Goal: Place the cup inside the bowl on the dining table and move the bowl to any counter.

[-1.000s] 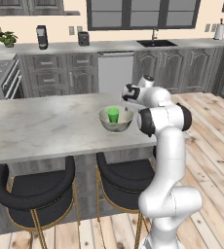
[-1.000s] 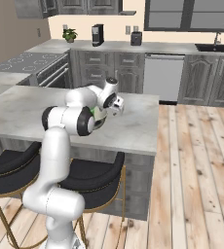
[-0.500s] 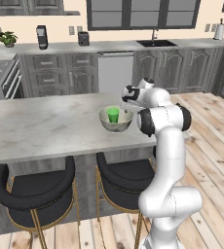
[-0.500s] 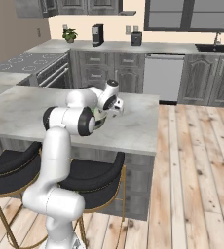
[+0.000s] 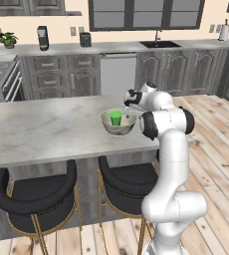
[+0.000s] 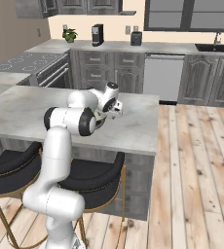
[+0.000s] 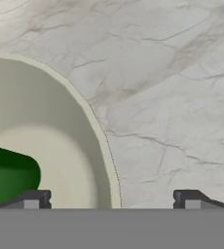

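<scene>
The jaws stood wide, empty. The bowl's (image 7: 60, 146) rim lay between them, cup (image 7: 7, 177) inside it, beside one fingertip (image 7: 33, 199).

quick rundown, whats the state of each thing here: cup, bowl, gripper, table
cup: upright, standing inside the bowl
bowl: upright on the dining table, near its edge, holding the cup, not gripped
gripper: open, empty, its fingers straddling the bowl's rim, one over the inside and one over the table
dining table: carries the bowl
counter: bowl not on it yet
</scene>
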